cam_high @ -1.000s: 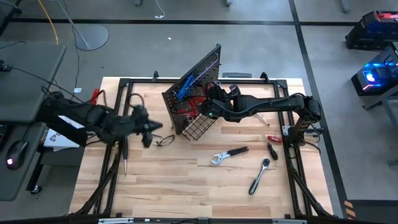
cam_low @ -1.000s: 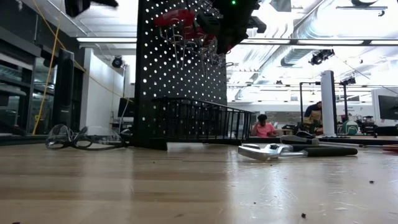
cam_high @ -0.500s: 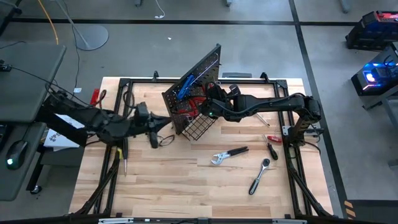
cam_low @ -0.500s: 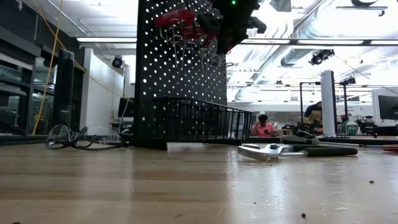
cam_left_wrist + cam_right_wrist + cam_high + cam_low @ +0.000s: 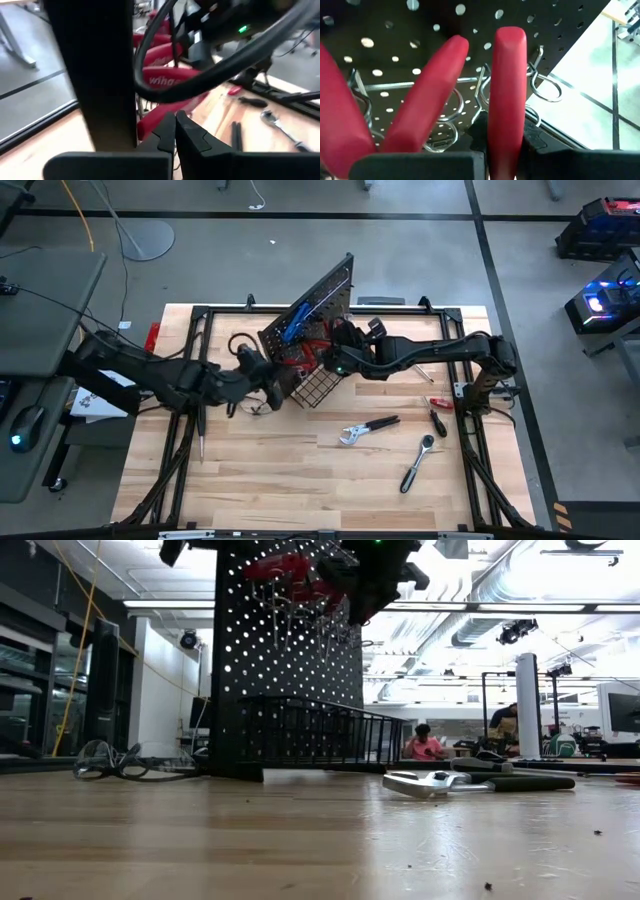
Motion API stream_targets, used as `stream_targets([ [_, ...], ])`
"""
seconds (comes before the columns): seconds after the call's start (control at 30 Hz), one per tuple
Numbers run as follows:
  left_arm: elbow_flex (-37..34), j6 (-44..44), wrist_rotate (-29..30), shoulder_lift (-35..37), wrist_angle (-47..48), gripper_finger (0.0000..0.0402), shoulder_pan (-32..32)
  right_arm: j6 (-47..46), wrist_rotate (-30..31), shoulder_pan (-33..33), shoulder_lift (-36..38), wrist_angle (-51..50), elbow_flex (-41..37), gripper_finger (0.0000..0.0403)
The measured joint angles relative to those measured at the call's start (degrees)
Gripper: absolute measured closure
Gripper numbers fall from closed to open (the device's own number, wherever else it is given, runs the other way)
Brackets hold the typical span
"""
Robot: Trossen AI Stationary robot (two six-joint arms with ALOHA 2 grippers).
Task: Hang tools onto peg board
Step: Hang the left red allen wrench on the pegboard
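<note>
The black peg board stands tilted at the table's far middle, with a wire basket at its foot and a blue-handled tool hanging on it. My right gripper is in front of the board, shut on a red-handled tool among the silver hooks; a second red handle slants away beside it. My left gripper is shut with nothing between its fingers. It stands right by the board's left edge, and the red handles show beyond it. My right gripper pinches one red handle of the tool between its two fingers, and the handle runs on past the fingertips toward the board. The tool is lifted clear of the table against the board's front. My left gripper's shut fingers are at the board's left edge; I cannot tell whether they touch it.
On the table's right half lie a wrench, a chrome ratchet and a small red-and-black screwdriver. Safety glasses lie left of the basket, and a dark screwdriver lies near the left frame rail. People sit far behind the table.
My left gripper has travelled toward the table's right, from left of the safety glasses up to the peg board's left edge, turning as it went and staying shut. The peg board has shifted slightly. My right gripper has kept its hold and its place.
</note>
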State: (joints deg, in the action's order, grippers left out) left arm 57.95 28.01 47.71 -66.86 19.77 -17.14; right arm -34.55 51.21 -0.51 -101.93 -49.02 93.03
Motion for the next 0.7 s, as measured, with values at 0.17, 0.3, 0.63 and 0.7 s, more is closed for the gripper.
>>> stream_targets([
  [0.17,0.0,2.2,-0.2,-2.0,2.8,0.0401,0.4,-0.2,-0.3,-1.5,0.8,-2.3,0.0,0.0367],
  [0.3,0.0,3.2,-0.3,-2.8,3.3,0.0401,0.7,-1.3,-0.7,-2.2,1.9,-3.0,0.0,0.0367],
  [0.63,0.0,3.4,-0.4,-3.1,3.2,0.0401,1.1,-1.4,-1.1,-3.9,3.9,-3.6,0.0,0.0367],
  [0.7,0.0,3.4,-0.4,-3.1,3.2,0.0401,1.1,-1.4,-1.2,-4.3,4.1,-3.9,0.0,0.0368],
])
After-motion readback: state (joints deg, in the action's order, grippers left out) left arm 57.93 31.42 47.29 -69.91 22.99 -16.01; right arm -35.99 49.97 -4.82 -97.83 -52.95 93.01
